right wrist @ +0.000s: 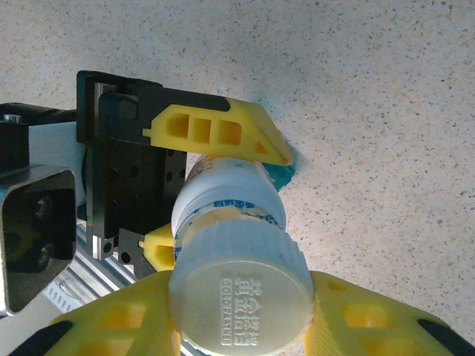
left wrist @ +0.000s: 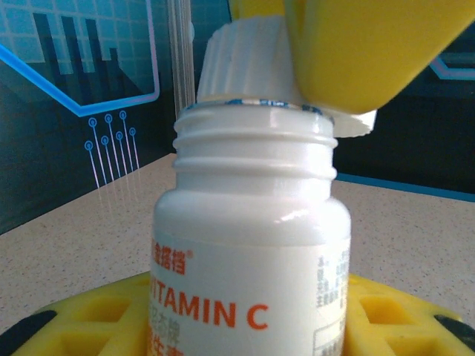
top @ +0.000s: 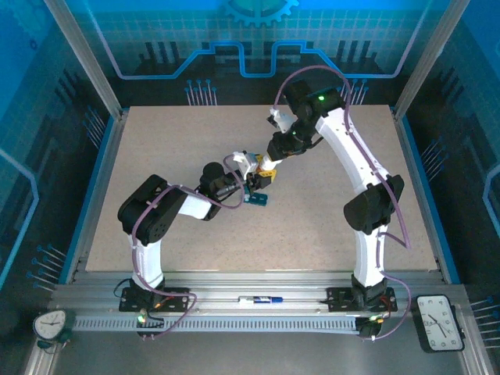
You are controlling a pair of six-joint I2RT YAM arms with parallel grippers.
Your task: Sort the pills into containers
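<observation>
cap off, pills not yet poured

by my judgement the task is sitting at an early stage. the right gripper [right wrist: 241, 315] is clenching the white cap [left wrist: 245, 67], which is hanging tilted just above the bare threaded neck, so the opening step is looking done. the left gripper [left wrist: 245, 326] is grasping the white vitamin c bottle [left wrist: 252, 245] round its body and holding it upright. what is remaining is the real work: tipping the pills out and sharing them among the compartments.

the pill box [top: 258, 199] is lying on the table [top: 336, 234] near its middle, just beside the bottle and under the two grippers. it is showing as a small dark teal strip, and in the right wrist view a teal edge is peeking out from beneath the bottle. its compartments are coming out too small to read, so i cannot tell whether its lids are standing open or whether any pill is lying inside.
</observation>
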